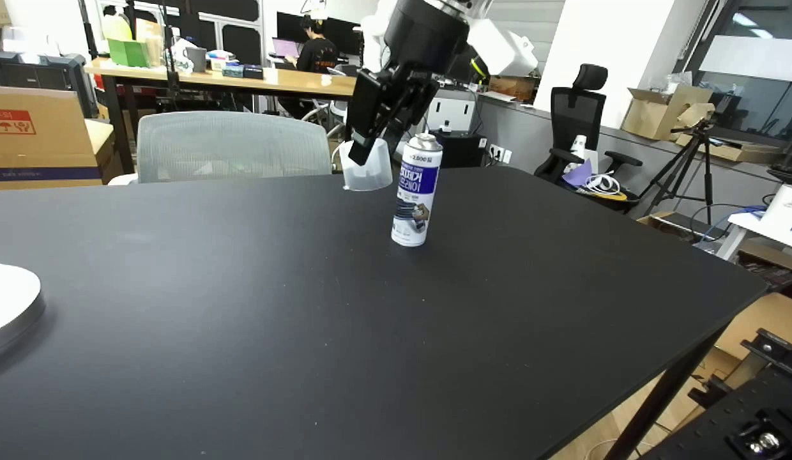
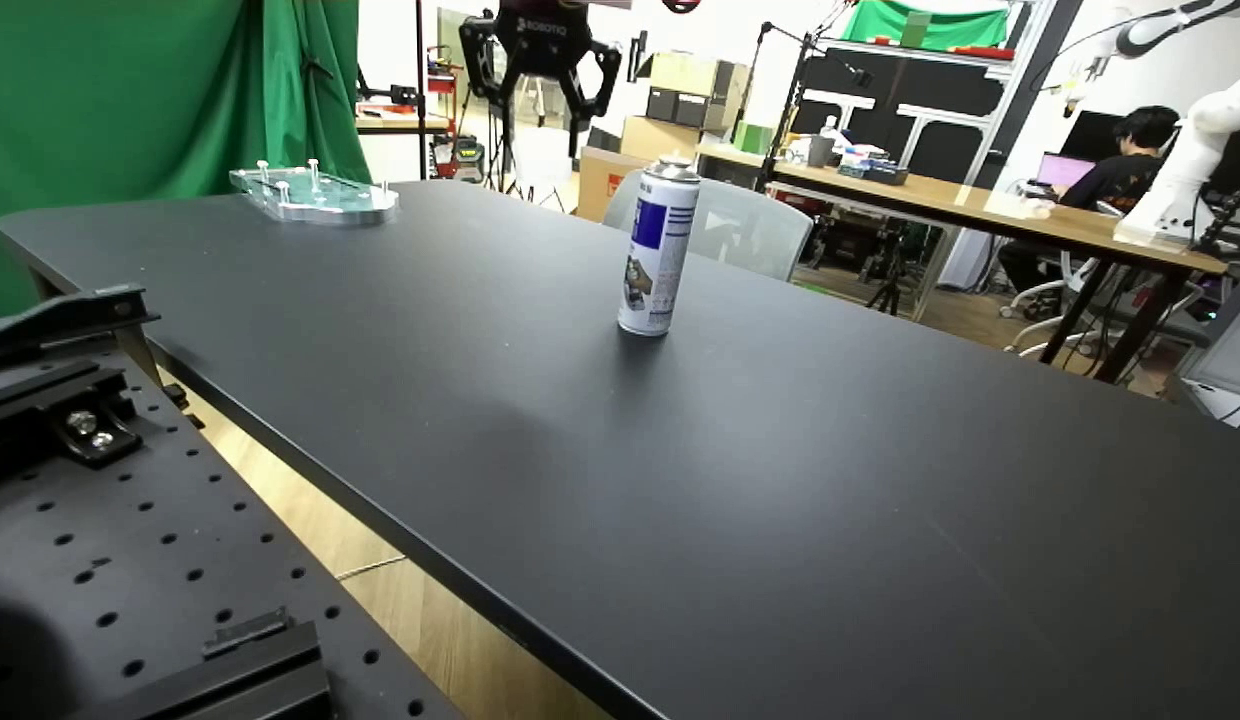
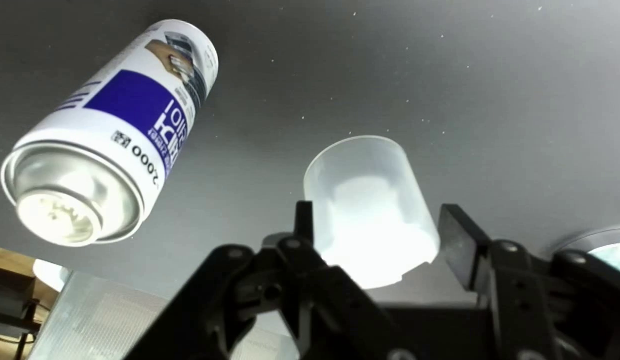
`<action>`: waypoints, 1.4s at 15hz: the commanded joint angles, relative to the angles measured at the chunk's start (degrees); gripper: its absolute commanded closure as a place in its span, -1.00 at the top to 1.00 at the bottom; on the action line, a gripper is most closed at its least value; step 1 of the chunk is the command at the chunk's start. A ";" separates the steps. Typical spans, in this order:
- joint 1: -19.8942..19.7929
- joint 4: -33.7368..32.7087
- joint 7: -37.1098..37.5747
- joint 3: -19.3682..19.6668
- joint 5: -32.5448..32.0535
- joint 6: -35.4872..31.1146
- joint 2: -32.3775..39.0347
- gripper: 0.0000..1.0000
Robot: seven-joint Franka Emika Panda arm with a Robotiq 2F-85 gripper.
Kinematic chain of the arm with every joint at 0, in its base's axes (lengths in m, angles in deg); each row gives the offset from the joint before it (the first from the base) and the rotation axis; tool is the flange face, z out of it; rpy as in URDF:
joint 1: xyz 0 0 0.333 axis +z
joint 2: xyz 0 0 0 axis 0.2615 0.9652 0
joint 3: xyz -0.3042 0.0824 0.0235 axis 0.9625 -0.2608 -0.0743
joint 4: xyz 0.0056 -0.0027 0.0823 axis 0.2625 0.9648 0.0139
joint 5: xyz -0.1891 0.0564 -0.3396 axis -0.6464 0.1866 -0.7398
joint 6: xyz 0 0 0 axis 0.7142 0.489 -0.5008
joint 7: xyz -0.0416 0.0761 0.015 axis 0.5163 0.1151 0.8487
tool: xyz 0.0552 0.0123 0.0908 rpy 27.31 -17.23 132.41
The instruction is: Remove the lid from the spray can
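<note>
The spray can [image 1: 416, 191] stands upright on the dark table in both exterior views, and its metal top is bare. It also shows in an exterior view [image 2: 660, 250] and at the left of the wrist view [image 3: 125, 110]. The lid [image 3: 370, 200], a translucent whitish cap, is between the gripper's fingers. My gripper [image 3: 377, 225] is shut on the lid, with a pad at each side. In an exterior view the lid [image 1: 368, 171] hangs tilted above the table, beside the can's top and apart from it. In an exterior view the gripper [image 2: 540, 140] is against a bright background, and the lid is hard to make out.
A clear plate with white pegs [image 2: 315, 200] lies near a table end. A white rounded object [image 1: 9, 297] is at the left edge of an exterior view. A grey chair [image 1: 233, 147] stands beyond the table edge. A perforated black mount [image 2: 180, 560] is beside the table.
</note>
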 commanded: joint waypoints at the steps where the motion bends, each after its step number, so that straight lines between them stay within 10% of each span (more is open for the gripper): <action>1: -0.21 0.13 0.86 0.26 -0.48 -0.85 -0.73 -0.22; 21: -0.09 -0.05 18.42 -5.50 10.08 -21.30 16.06 -0.22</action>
